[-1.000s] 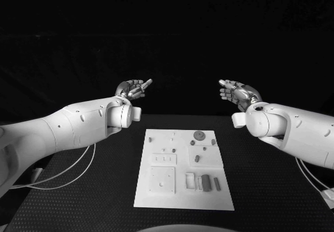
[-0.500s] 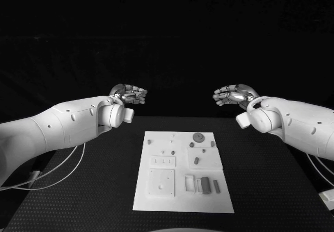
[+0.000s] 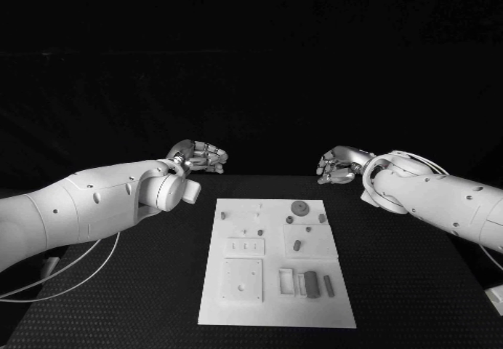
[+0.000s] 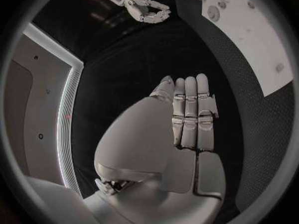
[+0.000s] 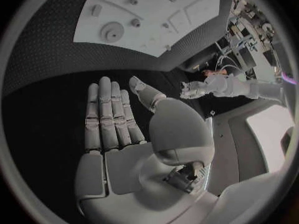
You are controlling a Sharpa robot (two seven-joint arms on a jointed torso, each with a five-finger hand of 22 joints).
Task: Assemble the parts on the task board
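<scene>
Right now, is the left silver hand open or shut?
Part open, more shut than open: in the head view the left silver hand has curled fingers, side by side, holding nothing.

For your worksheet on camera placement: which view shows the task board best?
The head view: the whole task board lies flat and unobstructed. The left wrist view catches one bent corner; the right wrist view shows its far part, cut off by the rim.

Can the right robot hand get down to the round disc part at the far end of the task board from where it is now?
Probably yes. The right robot hand hovers empty beyond the board's far right corner, and nothing lies between it and the round disc part on the task board. The left robot hand is off to the other side.
</scene>
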